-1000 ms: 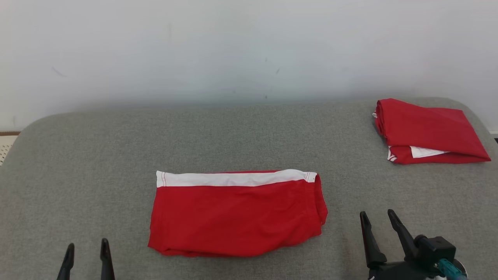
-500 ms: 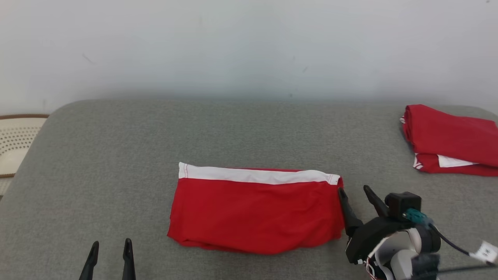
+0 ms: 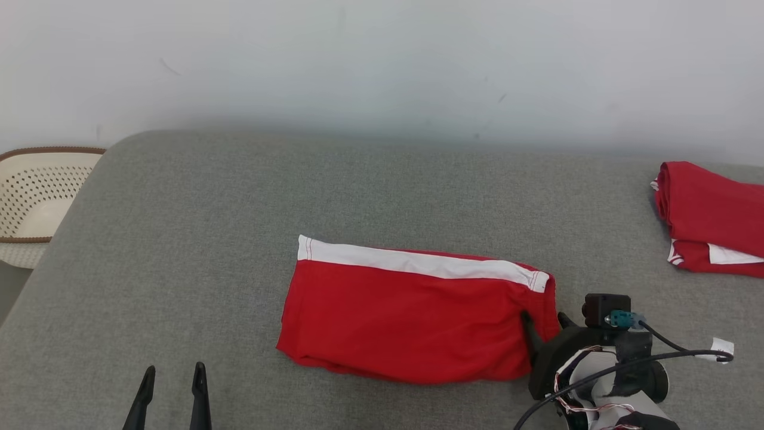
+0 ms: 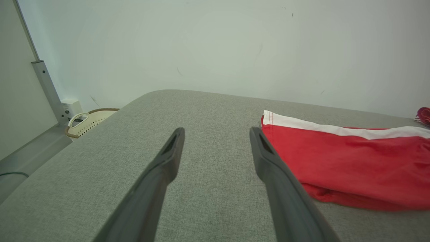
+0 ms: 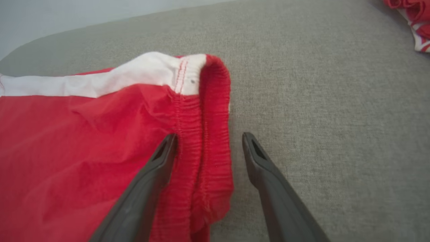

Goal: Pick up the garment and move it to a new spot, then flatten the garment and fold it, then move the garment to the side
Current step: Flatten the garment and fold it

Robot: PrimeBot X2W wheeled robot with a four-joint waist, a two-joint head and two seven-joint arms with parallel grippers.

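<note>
While a basket (image 3: 30,197) stands left, the right gripper's (image 5: 210,135) spread fingers straddle the folded red garment's (image 3: 406,316) edge; left gripper (image 3: 173,367) gapes.

Your right gripper (image 3: 543,322) has two long, dark, tapering fingers (image 5: 147,188), each with a narrow slot cut near its tip. They grow from a black angular housing (image 3: 552,358), and nearer to you that gives way to a rounded white shell (image 3: 597,382). On the housing's far side you'll see a small black box (image 3: 606,307) with a teal plug (image 3: 621,321). A black cable (image 3: 692,353) loops off to the right and carries a white tag (image 3: 722,346). Thin red and white wires (image 3: 573,406) show along the shell. Your left gripper (image 3: 173,382) has the same slim dark fingers.
</note>
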